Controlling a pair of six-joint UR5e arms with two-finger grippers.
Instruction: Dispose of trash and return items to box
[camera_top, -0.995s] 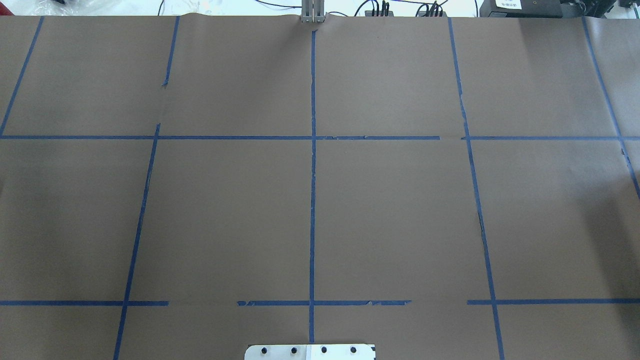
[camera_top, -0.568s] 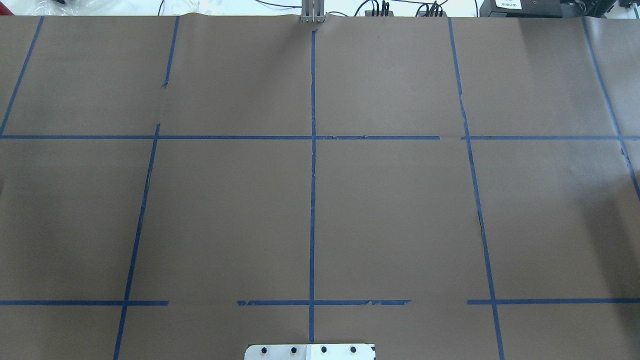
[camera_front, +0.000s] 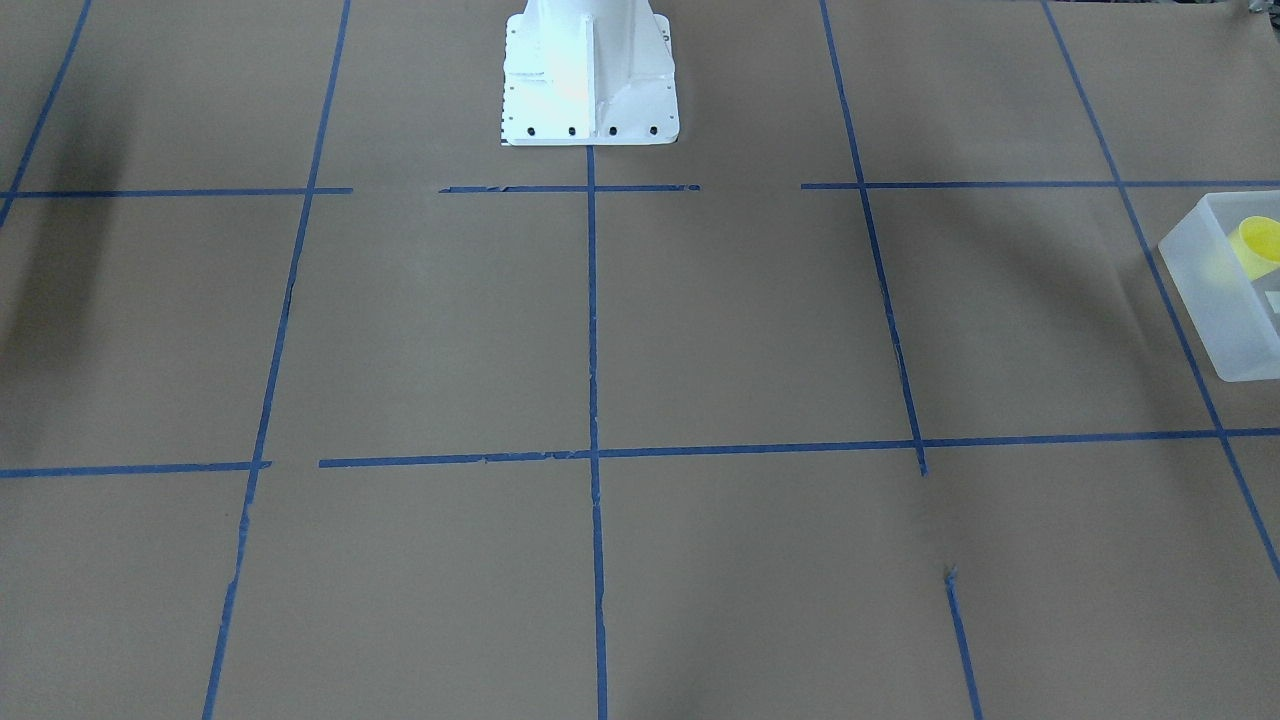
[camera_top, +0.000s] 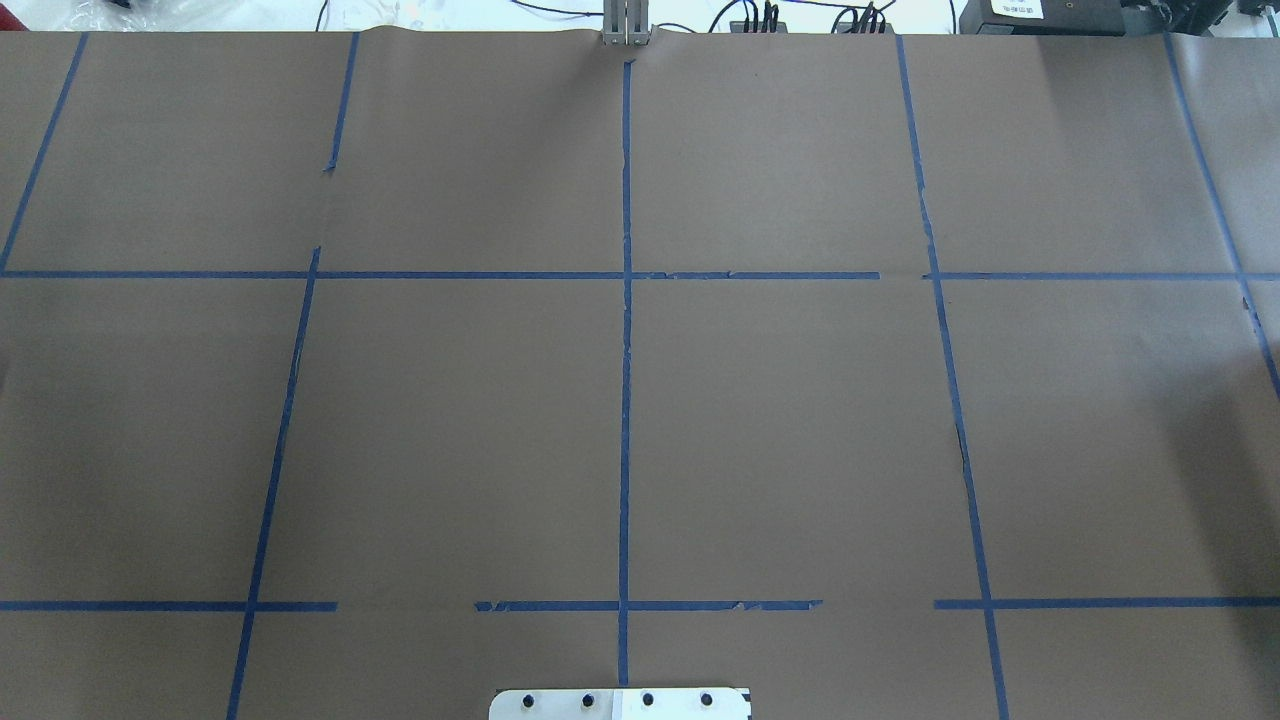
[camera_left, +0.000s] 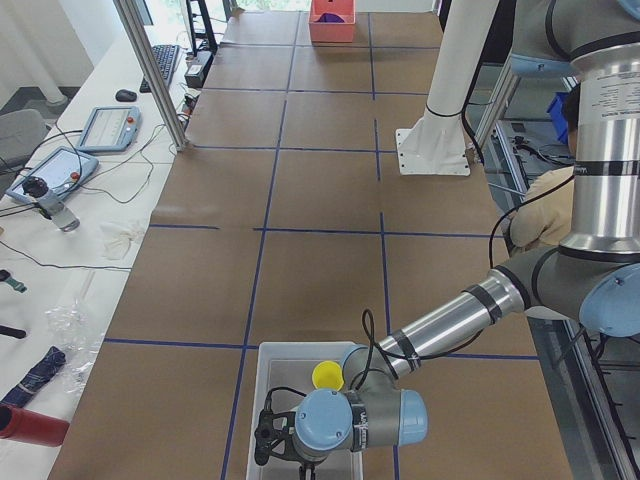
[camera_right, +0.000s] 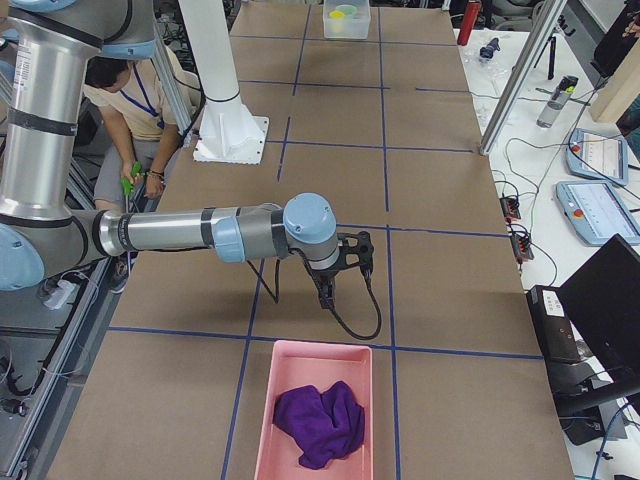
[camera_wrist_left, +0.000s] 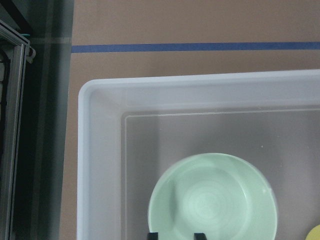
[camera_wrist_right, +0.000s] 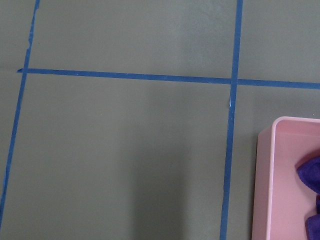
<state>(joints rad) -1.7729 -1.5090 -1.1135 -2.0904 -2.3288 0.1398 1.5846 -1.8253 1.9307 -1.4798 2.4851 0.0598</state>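
At the left edge of the counter (camera_front: 700, 330), the yellow cup (camera_front: 1260, 240) sits inside the box (camera_front: 1215, 300), near a green bowl (camera_wrist_left: 212, 200). I think the cup is light, stiff and a bit slippery, so I would pinch its rim. My left fingers (camera_wrist_left: 153, 236) hang spread apart over the box, holding nothing. My right fingers (camera_right: 327, 288): holding nothing; whether they are open or closed, I cannot tell.

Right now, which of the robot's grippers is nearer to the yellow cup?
Left. The left gripper hangs over the white box holding the yellow cup; the right gripper is far away, near the pink tray.
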